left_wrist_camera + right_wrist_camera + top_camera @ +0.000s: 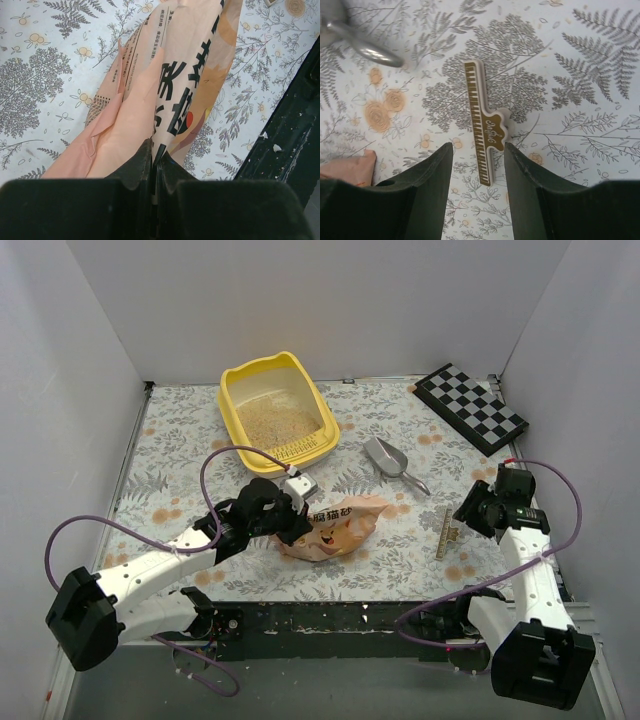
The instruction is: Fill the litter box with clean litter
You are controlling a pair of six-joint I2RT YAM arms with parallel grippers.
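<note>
The yellow litter box (pixel 237 418) stands at the back left of the table with pale beige clean litter (pixel 275 422) inside. My left gripper (pixel 292 520) is shut on an edge of the crinkled orange-pink bag (pixel 335 527), which lies on the table in front of the box. In the left wrist view the gripper (pixel 154 155) pinches a fold of the bag (pixel 150 95). My right gripper (pixel 472 512) is open and empty; in its wrist view the gripper (pixel 478 147) hovers above a gold bag clip (pixel 484 135).
A silver metal scoop (pixel 388 461) lies right of the litter box; its handle (pixel 367 50) shows in the right wrist view. The gold clip (pixel 446 532) lies right of the bag. A black-and-white checkered board (pixel 470 407) leans at the back right. White walls enclose the table.
</note>
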